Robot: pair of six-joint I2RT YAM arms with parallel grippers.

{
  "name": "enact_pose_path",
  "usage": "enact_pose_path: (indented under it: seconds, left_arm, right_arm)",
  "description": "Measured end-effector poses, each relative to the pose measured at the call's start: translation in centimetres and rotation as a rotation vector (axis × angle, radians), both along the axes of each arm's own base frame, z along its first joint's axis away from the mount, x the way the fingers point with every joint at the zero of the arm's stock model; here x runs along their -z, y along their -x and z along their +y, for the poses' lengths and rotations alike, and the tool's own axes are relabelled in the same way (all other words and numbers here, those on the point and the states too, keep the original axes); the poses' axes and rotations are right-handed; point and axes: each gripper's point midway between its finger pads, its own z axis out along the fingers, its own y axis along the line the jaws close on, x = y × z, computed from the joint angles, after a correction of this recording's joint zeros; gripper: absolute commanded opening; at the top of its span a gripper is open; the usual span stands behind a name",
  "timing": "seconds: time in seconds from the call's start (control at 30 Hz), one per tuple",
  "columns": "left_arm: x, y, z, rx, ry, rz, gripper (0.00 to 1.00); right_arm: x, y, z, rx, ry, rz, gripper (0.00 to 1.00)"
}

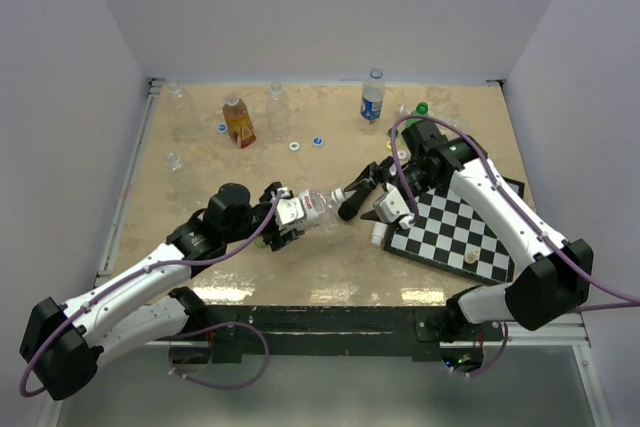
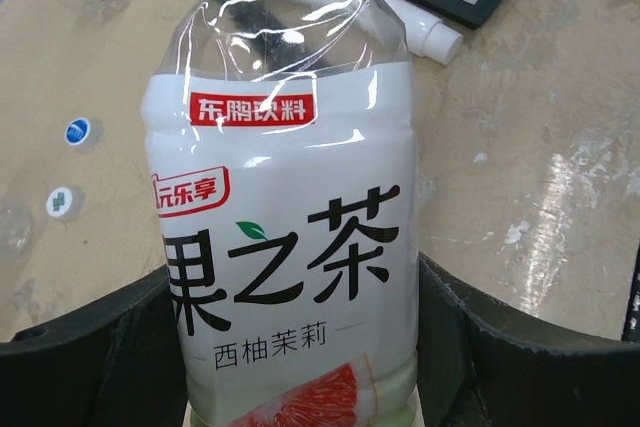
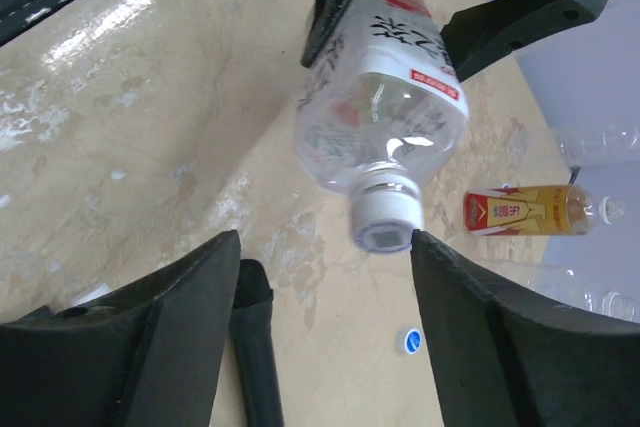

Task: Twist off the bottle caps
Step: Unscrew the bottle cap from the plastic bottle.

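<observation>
My left gripper (image 1: 292, 213) is shut on a clear bottle (image 1: 314, 205) with a white label, held nearly level above the table. In the left wrist view the bottle (image 2: 290, 247) fills the space between the gripper's (image 2: 300, 357) black fingers (image 2: 100, 357). Its white cap (image 3: 387, 222) is on the neck and points at my right gripper (image 3: 322, 239). That gripper is open. The cap sits just beyond the fingertips, against the tip of the right-hand finger (image 3: 480, 317) and well clear of the other. From above, the right gripper (image 1: 355, 197) is just right of the cap (image 1: 338, 194).
A chessboard (image 1: 455, 227) lies under the right arm, with a white tube (image 1: 378, 234) at its left edge. An amber bottle (image 1: 239, 122), a blue-labelled bottle (image 1: 372, 97) and clear bottles (image 1: 277, 97) stand at the back. Loose caps (image 1: 295, 146) lie mid-table. A black rod (image 3: 255, 347) lies below the right gripper.
</observation>
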Motion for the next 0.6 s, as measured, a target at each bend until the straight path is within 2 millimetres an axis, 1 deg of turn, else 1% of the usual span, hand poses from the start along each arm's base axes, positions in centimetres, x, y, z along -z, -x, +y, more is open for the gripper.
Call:
enact_pose_path:
  seconds: [0.03,0.07,0.1,0.27,0.4,0.53,0.6]
  left_arm:
    - [0.0,-0.2,0.1,-0.013,-0.002,-0.003,0.0]
    - [-0.1,-0.6,0.4,-0.033,-0.004,-0.009,0.0]
    - [-0.1,-0.9,0.6,-0.047,-0.006,-0.012,0.0]
    - [0.0,-1.3,1.0,-0.076,-0.013,-0.019,0.0]
    - [0.0,-1.4,1.1,-0.083,-0.016,-0.021,0.0]
    - [0.0,-1.4,1.1,-0.083,-0.016,-0.021,0.0]
    - [0.0,-1.5,1.1,-0.084,-0.016,-0.021,0.0]
  right_arm:
    - [-0.1,0.1,-0.3,0.009,0.002,0.008,0.82]
    - [-0.3,0.2,-0.8,0.022,0.003,0.014,0.89]
    - [-0.5,0.3,-1.0,0.031,0.002,0.015,0.98]
    - [-1.5,0.7,-2.2,0.082,-0.016,0.003,0.98]
    - [-2.2,0.8,-3.0,0.189,-0.016,0.07,0.98]
    - [-4.0,-0.3,-3.1,0.434,-0.032,0.307,0.98]
    - [-4.7,-0.8,-3.0,0.514,-0.033,0.409,0.98]
